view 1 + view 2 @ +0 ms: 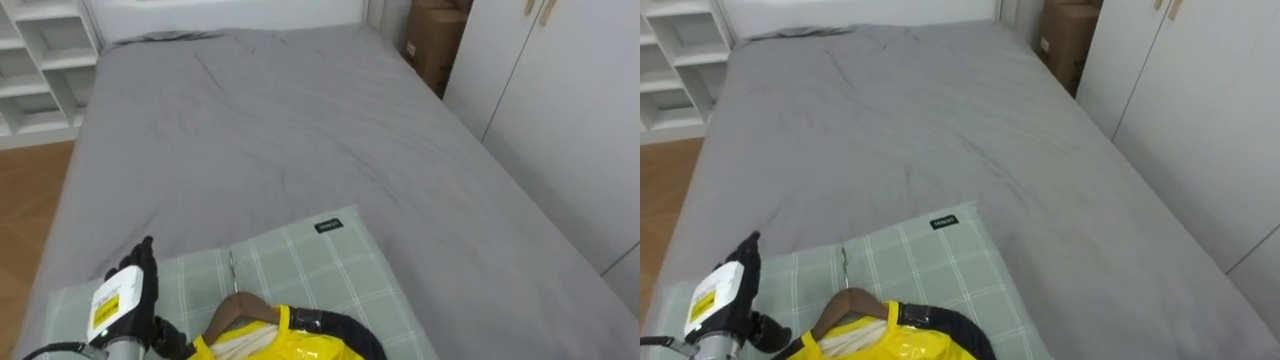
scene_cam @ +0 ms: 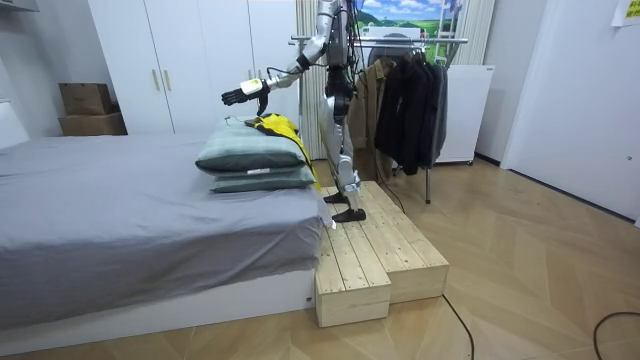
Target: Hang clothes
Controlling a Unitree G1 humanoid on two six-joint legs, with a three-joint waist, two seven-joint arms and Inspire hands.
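A yellow garment (image 1: 278, 345) on a wooden hanger (image 1: 235, 310) lies on a green checked pillow (image 1: 300, 262) at the near end of the bed. The hanger's metal hook points up the pillow. My left hand (image 1: 125, 295) hovers over the pillow's left part, just left of the hanger and apart from it, with its fingers straight and nothing in it. In the room view I stand on a wooden platform (image 2: 370, 260) at the foot of the bed, left hand (image 2: 240, 94) stretched out above the stacked pillows (image 2: 250, 155) and the yellow garment (image 2: 282, 127).
The grey bed (image 1: 280, 130) stretches ahead. White wardrobe doors (image 1: 560, 100) and a cardboard box (image 1: 435, 40) stand on its right, white shelves (image 1: 40, 60) on its left. Behind me is a clothes rail (image 2: 400, 40) hung with dark clothes (image 2: 410, 100).
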